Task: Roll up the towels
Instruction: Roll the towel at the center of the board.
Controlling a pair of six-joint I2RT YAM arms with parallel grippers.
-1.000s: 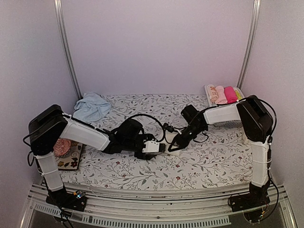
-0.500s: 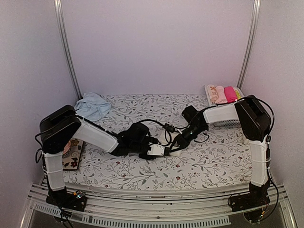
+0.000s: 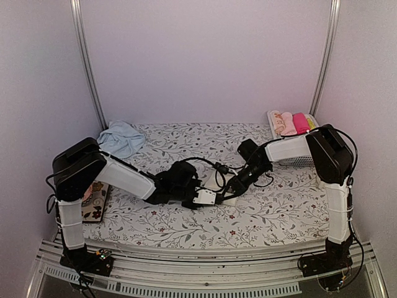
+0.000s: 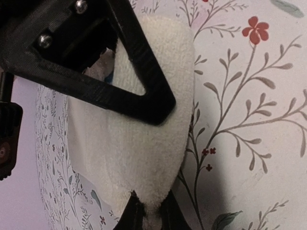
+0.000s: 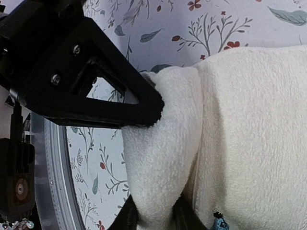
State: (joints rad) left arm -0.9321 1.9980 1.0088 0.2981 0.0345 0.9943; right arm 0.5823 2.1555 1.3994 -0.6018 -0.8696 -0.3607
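Note:
The cream towel (image 4: 144,143) lies on the flowered sheet at mid table, with a thick folded edge (image 5: 158,158) standing up. My left gripper (image 4: 146,216) is shut on one end of that fold, the cloth pinched between its dark fingers. My right gripper (image 5: 153,218) holds the fold from the other side, and its fingers press the cloth. In the top view the two grippers meet, left (image 3: 211,197) and right (image 3: 228,188), and hide most of the cream towel. The light blue towel (image 3: 120,139) lies crumpled at the back left, far from both.
A white basket (image 3: 308,159) at the back right holds rolled pink, hot-pink and yellow cloths. A pink knitted lump (image 3: 87,192) sits on a flowered box by the left arm. Each gripper's black triangular finger frame (image 4: 120,72) fills the other's wrist view.
My left arm has moved only a little, and its gripper has shut on the cream towel. The right arm has barely moved.

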